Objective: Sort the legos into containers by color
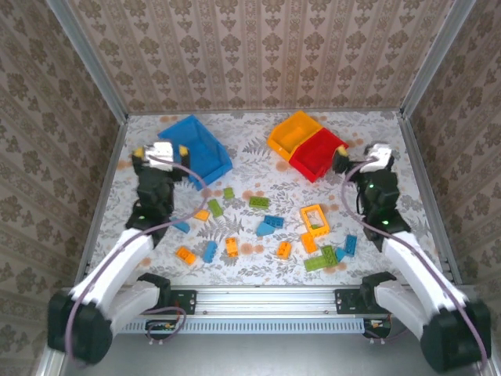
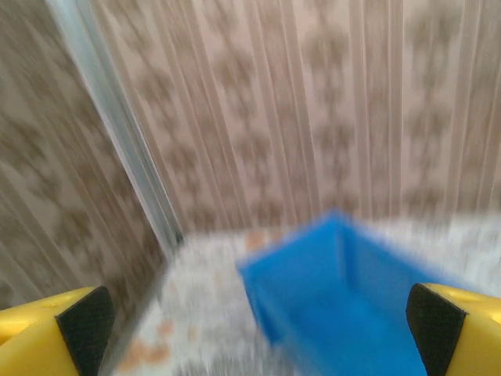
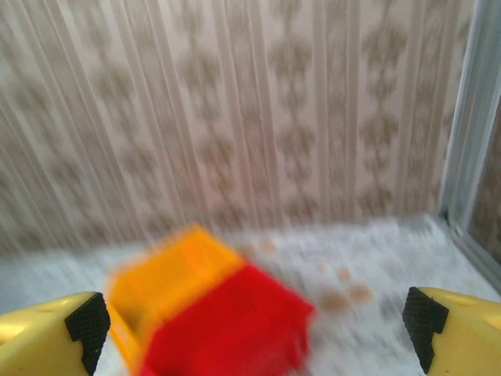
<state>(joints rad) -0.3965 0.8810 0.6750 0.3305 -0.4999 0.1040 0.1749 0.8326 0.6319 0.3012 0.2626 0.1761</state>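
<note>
Legos (image 1: 270, 225) loose on desk (image 1: 250, 157), centre-front; none seen in bins. Blue bin (image 1: 197, 149) rear left; yellow-orange bin (image 1: 291, 133) and red bin (image 1: 317, 154) joined, rear right. Left jaws and right jaws spread, empty, raised near bins. Judged: holding clear of picking area.

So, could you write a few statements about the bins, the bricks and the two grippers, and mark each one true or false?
1. The left gripper and the right gripper are both open and empty. True.
2. The orange square frame lies in the blue bin. False: it lies on the table among the legos.
3. The red bin and the yellow-orange bin stand joined side by side. True.
4. The blue bin stands by the right gripper. False: it stands by the left one.
</note>
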